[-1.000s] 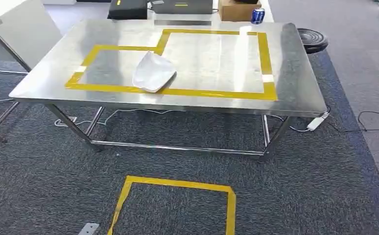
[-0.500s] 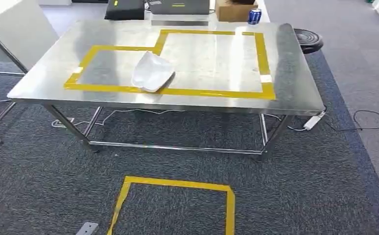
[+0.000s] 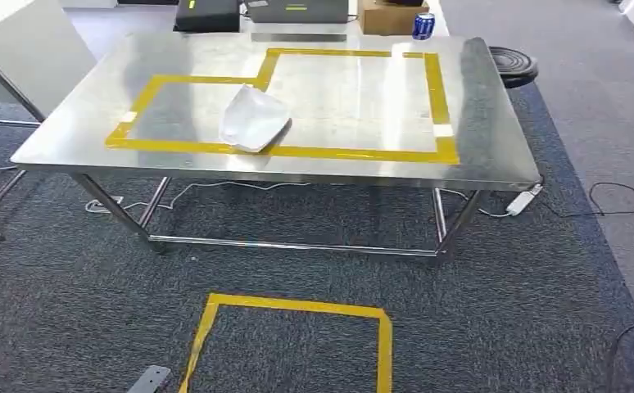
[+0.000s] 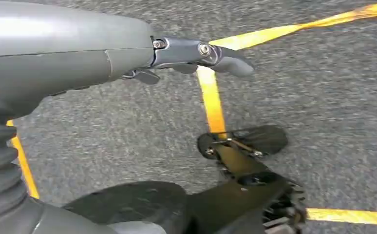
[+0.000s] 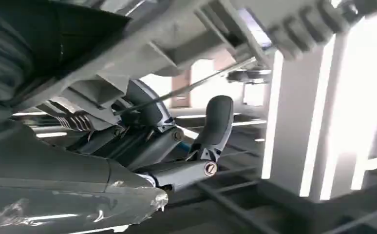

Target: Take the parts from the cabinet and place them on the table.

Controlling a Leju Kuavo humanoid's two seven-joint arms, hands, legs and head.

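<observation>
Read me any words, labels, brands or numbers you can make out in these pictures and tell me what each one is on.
No text is legible in any view.
Blue can beyond the table: has a printed design, too small and blurred to read.
Dark cases behind the table: yellow-green marks, too small to read.
Cardboard box: no readable print.
White part on the table: no marking visible.
Yellow tape on the floor: plain, no lettering.
</observation>
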